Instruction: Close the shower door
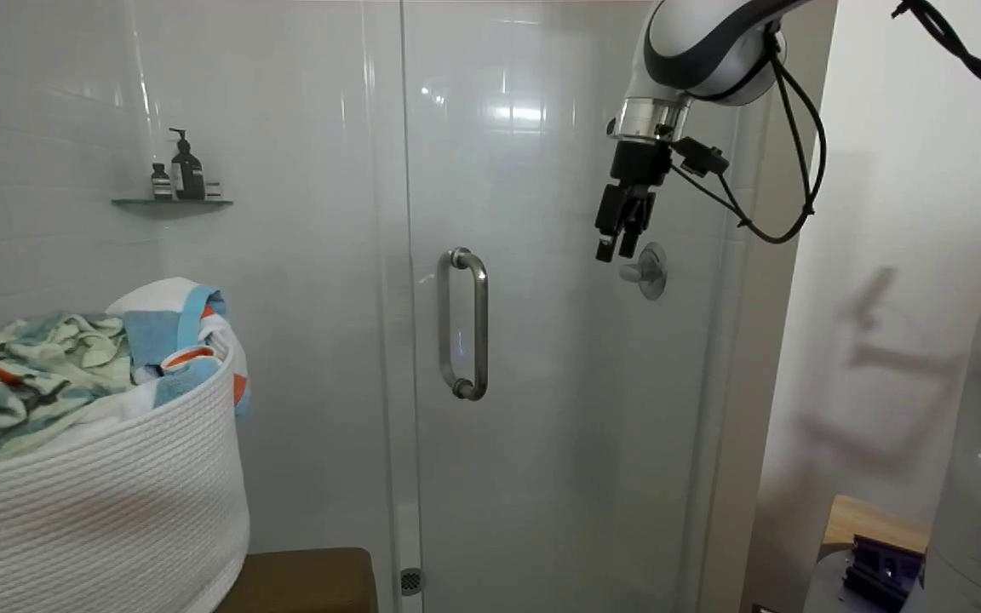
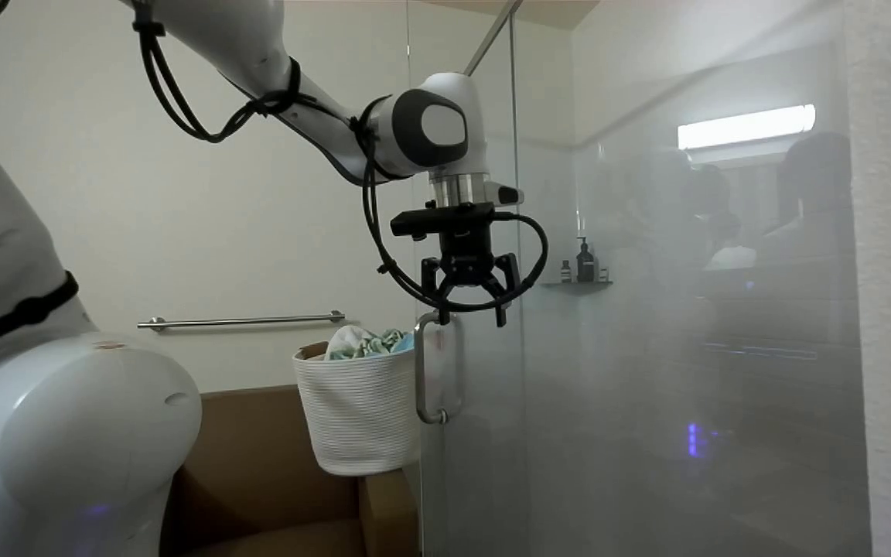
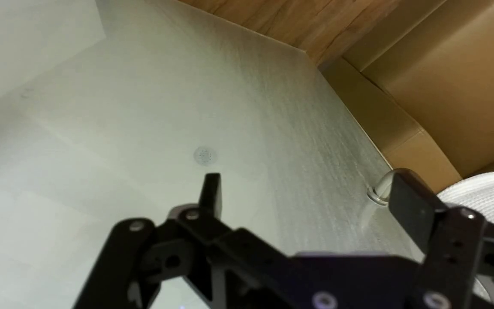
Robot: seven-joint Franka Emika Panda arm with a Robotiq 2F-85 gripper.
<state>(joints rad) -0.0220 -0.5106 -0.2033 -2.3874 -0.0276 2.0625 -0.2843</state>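
Observation:
The shower door (image 1: 559,460) is a tall clear glass panel, also in an exterior view (image 2: 476,480). Its silver bar handle (image 1: 480,328) sits at mid-height near its edge, and shows again in an exterior view (image 2: 420,375). I cannot tell how far the door stands open. My gripper (image 1: 617,249) points down, empty and open, by the glass at about the height of the handle's top or a little above. In an exterior view the gripper (image 2: 472,319) appears just above the handle. In the wrist view the fingers (image 3: 307,178) are wide apart; the right finger partly hides the handle (image 3: 384,186).
A white woven basket (image 1: 107,519) full of towels stands on a brown seat (image 1: 320,579), also in an exterior view (image 2: 360,418). A towel bar (image 2: 240,321) is on the wall. A corner shelf (image 1: 171,203) holds bottles. A floor drain (image 3: 205,155) shows in the wrist view.

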